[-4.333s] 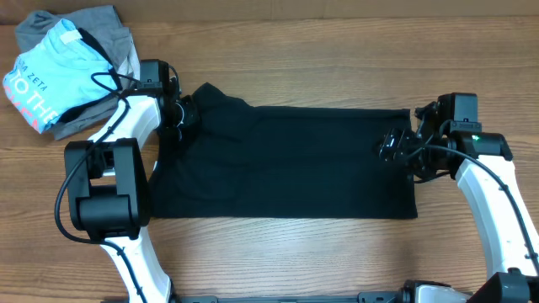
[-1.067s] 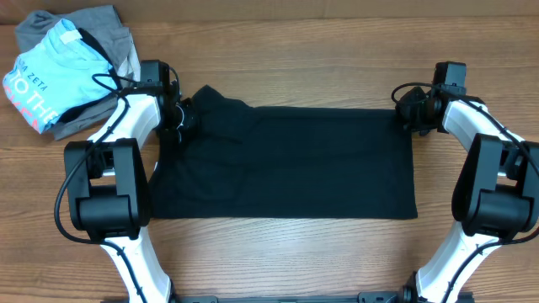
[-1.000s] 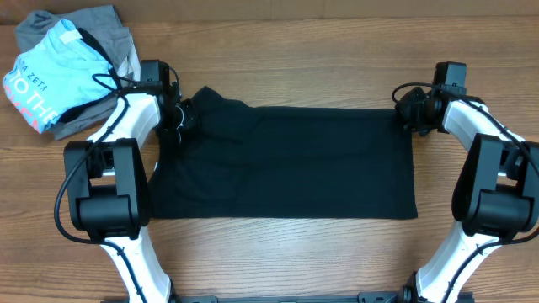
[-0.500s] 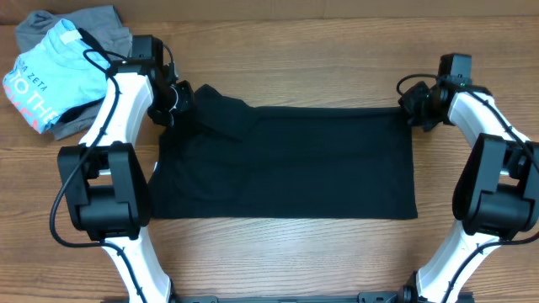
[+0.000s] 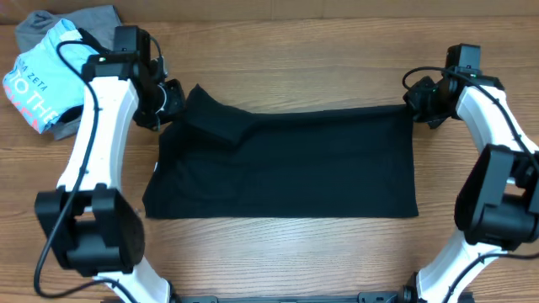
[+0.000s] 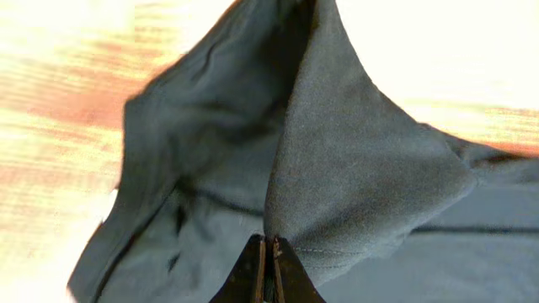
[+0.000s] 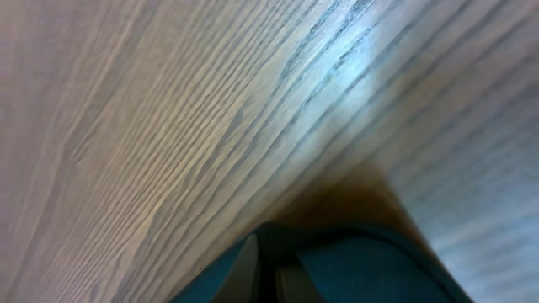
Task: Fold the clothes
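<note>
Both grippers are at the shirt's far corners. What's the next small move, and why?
Probably draw both far corners toward the near hem together. The left gripper pinches a raised fold of the black T-shirt, the right gripper sits at the opposite far corner, and the body lies flat.

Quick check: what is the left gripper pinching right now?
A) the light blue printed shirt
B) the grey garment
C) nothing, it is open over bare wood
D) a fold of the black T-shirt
D: in the left wrist view the left gripper is closed on a tented fold of the black T-shirt, and overhead it sits at that shirt's far left corner, apart from the light blue printed shirt.
</note>
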`<state>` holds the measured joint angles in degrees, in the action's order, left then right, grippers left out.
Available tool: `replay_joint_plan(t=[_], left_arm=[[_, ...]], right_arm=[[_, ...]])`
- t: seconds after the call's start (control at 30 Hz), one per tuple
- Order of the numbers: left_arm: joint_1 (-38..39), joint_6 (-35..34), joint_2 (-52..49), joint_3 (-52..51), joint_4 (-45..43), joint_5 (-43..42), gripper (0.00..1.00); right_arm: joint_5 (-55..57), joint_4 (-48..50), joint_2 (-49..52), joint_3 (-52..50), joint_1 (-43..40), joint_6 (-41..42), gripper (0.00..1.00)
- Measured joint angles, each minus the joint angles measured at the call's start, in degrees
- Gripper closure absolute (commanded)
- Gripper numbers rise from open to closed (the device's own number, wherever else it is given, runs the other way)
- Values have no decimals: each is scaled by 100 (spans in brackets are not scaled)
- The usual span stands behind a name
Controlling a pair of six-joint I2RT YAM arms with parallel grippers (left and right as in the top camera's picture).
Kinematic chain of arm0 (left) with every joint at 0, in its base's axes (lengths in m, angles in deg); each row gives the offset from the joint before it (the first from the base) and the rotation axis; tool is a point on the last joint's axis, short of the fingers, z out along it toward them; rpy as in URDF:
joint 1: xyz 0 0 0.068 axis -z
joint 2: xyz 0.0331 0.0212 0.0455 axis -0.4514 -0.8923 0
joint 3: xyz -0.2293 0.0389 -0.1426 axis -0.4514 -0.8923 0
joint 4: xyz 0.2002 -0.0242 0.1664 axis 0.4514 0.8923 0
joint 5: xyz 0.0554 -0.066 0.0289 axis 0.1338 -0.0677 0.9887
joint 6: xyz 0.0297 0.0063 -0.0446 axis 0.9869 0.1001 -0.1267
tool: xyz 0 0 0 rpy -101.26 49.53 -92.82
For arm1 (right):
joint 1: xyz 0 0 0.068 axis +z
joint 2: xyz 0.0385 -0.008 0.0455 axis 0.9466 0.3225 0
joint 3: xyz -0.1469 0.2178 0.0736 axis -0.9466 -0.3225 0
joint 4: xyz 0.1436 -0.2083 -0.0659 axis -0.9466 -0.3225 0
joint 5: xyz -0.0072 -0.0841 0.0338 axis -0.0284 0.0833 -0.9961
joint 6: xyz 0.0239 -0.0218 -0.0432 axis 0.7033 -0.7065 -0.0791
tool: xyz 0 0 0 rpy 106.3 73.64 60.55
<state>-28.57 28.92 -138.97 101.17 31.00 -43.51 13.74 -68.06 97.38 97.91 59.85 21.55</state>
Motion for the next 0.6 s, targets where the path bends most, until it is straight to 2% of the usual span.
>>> replay_joint_plan(t=[0.37,0.6], left_arm=[[0,68,380,11,1644,168,96],[22,59,391,9,2168,466,96]], right_arm=[[2,-979,-330,24,0,-59,96],[2,-1587,-387,24,0,-63,96]])
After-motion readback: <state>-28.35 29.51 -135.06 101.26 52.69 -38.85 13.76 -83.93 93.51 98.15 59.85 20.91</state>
